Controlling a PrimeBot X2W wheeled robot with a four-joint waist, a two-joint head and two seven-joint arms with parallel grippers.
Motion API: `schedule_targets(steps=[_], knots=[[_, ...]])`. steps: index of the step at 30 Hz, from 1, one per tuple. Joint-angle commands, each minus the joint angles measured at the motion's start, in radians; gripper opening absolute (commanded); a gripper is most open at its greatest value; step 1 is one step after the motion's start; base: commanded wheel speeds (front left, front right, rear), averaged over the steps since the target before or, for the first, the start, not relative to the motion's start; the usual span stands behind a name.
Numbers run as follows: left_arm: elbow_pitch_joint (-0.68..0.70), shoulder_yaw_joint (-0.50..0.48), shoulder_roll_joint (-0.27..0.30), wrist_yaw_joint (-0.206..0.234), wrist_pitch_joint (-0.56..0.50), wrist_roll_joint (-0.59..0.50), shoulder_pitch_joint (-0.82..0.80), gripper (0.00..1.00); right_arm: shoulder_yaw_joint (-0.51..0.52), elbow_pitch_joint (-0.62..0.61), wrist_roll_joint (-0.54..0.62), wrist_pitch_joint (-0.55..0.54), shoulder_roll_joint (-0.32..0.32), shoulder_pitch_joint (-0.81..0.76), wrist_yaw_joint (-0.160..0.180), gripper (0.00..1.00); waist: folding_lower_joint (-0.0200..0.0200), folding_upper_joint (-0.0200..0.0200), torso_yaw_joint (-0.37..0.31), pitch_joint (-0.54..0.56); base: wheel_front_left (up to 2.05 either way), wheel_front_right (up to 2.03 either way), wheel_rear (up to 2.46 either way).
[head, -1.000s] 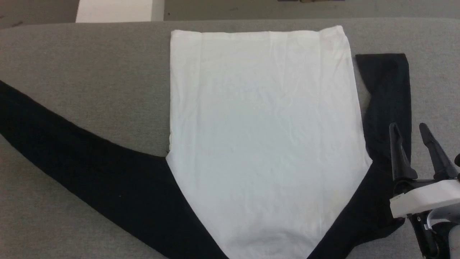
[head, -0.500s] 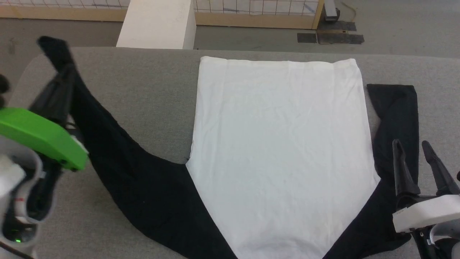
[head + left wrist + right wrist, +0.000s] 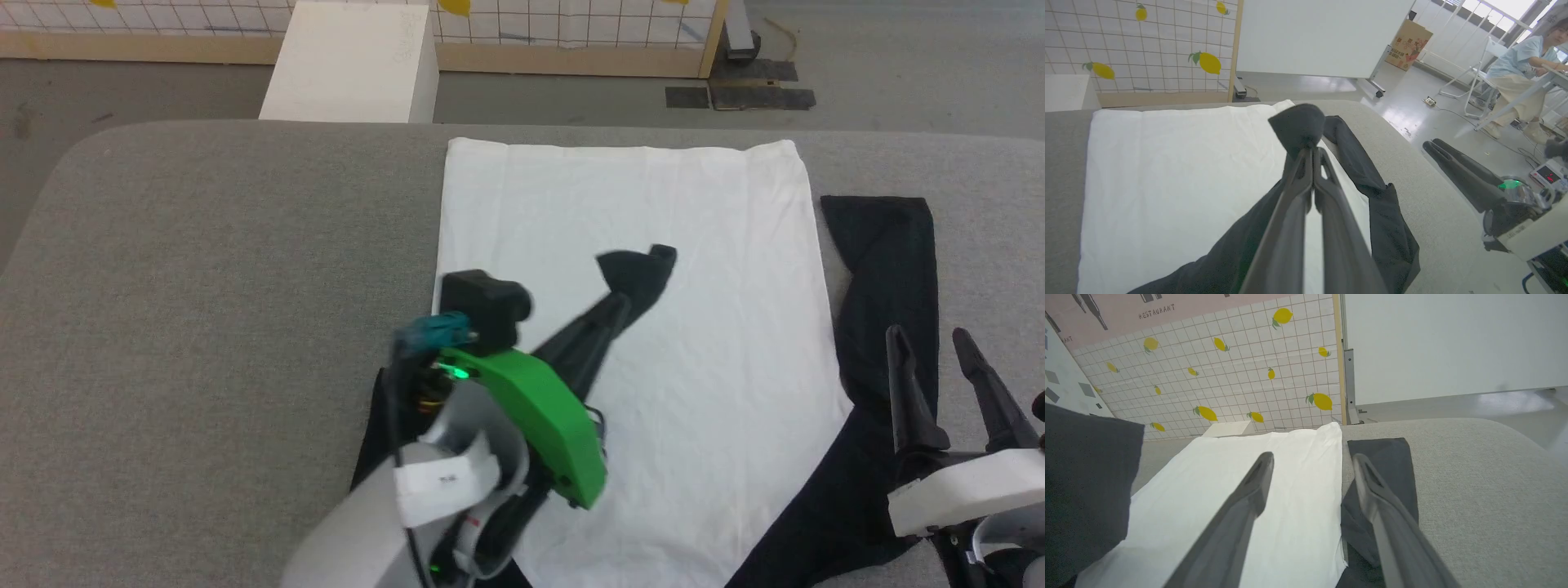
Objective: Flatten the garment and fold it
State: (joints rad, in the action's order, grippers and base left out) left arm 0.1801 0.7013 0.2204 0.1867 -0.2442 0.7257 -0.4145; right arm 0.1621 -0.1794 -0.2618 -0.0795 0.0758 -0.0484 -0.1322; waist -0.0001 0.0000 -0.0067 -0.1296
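Observation:
The garment's white body (image 3: 694,204) lies flat on the grey table (image 3: 204,269), hem at the far edge. My left gripper (image 3: 624,304) is shut on the cuff (image 3: 641,269) of the left black sleeve and holds it above the middle of the white body; the wrist view shows the cuff (image 3: 1298,124) pinched at the fingertips. The right black sleeve (image 3: 886,261) lies along the body's right side on the table. My right gripper (image 3: 931,347) stands open over that sleeve, nothing between its fingers (image 3: 1372,486).
A white box (image 3: 347,61) stands on the floor beyond the table's far edge, before a tiled lemon-print wall. A person (image 3: 1523,77) sits at a desk far off to the right. Bare grey table surface spreads to the left of the garment.
My left gripper has carried the left sleeve's cuff from the table's far left corner rightward over the white body. The right gripper has stayed put. The head camera shifted slightly.

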Motion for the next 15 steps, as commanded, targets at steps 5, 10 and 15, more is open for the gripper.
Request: schedule_targets(steps=[5,10,15], knots=[[-0.184,0.113,-0.101,-0.075,0.01,-0.019,-0.065,0.0,-0.013,-0.003,-0.002,-0.003,-0.004,0.0,0.002,1.0,0.0001,0.0,-0.029,-0.019,0.0,0.0,0.0],[-0.328,0.194,-0.149,-0.121,0.016,-0.024,-0.105,0.0,-0.01,0.007,-0.01,0.003,-0.005,0.006,0.002,1.0,0.0001,0.0,-0.052,-0.039,0.0,0.0,0.0],[-0.439,0.258,-0.166,-0.145,0.03,-0.021,-0.147,0.0,-0.016,0.022,-0.015,0.009,-0.004,0.017,0.002,1.0,0.0001,0.0,-0.073,-0.052,0.0,0.0,0.0]])
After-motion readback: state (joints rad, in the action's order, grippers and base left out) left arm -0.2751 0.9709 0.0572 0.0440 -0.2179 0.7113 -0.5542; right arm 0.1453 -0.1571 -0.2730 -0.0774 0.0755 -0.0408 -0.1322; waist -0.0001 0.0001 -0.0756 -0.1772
